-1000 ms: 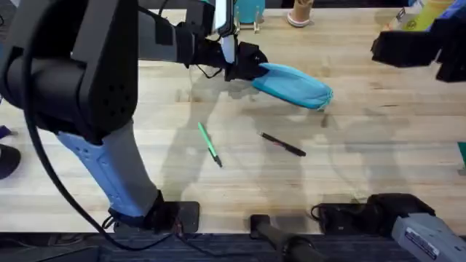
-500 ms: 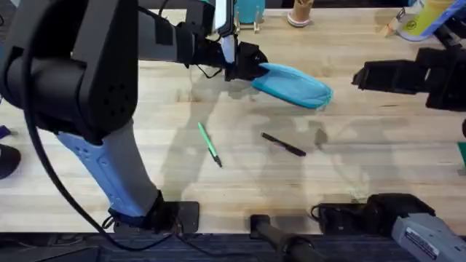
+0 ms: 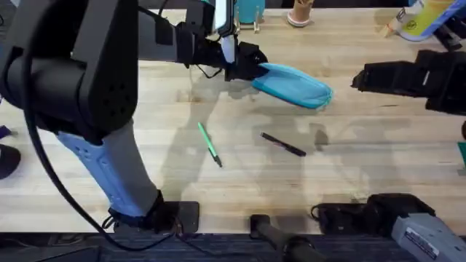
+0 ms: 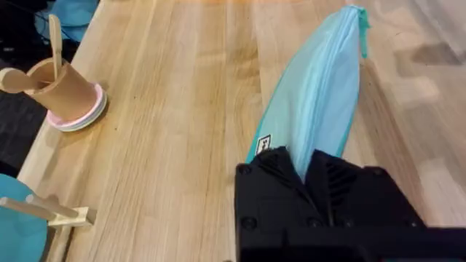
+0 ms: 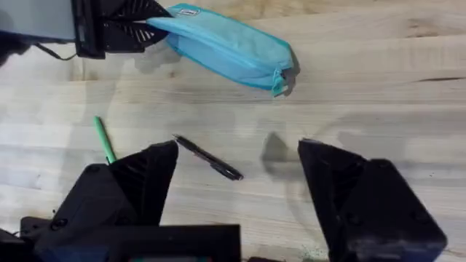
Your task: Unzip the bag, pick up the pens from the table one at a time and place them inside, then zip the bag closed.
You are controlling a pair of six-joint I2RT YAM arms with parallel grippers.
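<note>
The teal-blue bag lies on the table at the back middle, its zipper running along its length. My left gripper is shut on the bag's near end, the black fingers pinching the fabric. The green pen and the black pen lie on the wood in front of the bag; both also appear under my right gripper, the green pen and the black pen. That right gripper hovers open at the right, above the table, nothing between its fingers.
A brown cup with a wooden stick on a pink saucer stands at the table's back edge, near a teal object. A yellow bottle sits at the back right. Both arm bases occupy the front edge.
The right gripper has moved down and toward the front edge, a little to the left, then held almost still. The left gripper, bag and pens have not moved.
</note>
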